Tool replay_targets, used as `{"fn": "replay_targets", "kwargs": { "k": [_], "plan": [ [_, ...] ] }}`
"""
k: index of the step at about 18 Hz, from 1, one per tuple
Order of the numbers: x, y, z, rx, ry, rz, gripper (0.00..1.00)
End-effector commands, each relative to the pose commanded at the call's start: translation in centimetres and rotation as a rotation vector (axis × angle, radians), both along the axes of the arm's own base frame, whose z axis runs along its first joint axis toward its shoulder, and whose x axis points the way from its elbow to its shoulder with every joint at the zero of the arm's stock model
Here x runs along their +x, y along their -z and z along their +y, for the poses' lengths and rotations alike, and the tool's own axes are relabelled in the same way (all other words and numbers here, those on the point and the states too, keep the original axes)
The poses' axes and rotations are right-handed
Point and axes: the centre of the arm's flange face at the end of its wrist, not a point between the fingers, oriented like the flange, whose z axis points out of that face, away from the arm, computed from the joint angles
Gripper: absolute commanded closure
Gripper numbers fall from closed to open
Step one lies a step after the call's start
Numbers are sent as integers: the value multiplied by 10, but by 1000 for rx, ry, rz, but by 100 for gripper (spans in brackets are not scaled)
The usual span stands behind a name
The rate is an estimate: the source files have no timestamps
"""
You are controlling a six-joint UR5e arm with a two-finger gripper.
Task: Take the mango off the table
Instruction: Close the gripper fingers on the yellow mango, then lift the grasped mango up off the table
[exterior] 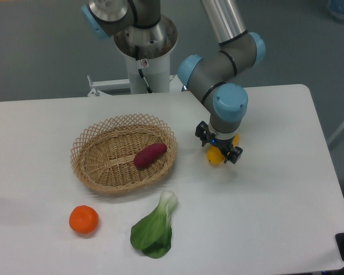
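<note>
We record one oval woven wicker basket (103,166) on the white matte counter (275,217), holding one purple-red sweet potato (149,155). Loose on the counter we count one round orange fruit (83,219) and one green bok choy (155,228). The one bright yellow mango (216,154) sits right of the basket between the fingers of the black two-finger gripper (219,150); we cannot tell whether it is gripped.

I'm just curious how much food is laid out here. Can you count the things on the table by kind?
Fruit: 2, the mango under the hand and the orange
Vegetables: 2, the sweet potato and the bok choy
Baskets: 1, the wicker basket
Total: 5
</note>
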Motion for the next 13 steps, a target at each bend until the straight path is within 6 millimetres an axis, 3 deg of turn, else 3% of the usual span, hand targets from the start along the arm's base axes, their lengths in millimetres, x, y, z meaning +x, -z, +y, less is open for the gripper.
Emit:
{"fn": "replay_targets", "kwargs": {
  "k": [3, 7, 13],
  "plan": [
    [0, -5, 4, -6, 10, 18, 48],
    [-8, -19, 9, 4, 10, 37, 53],
    [-21, -41, 17, 33, 9, 71, 52]
  ]
}}
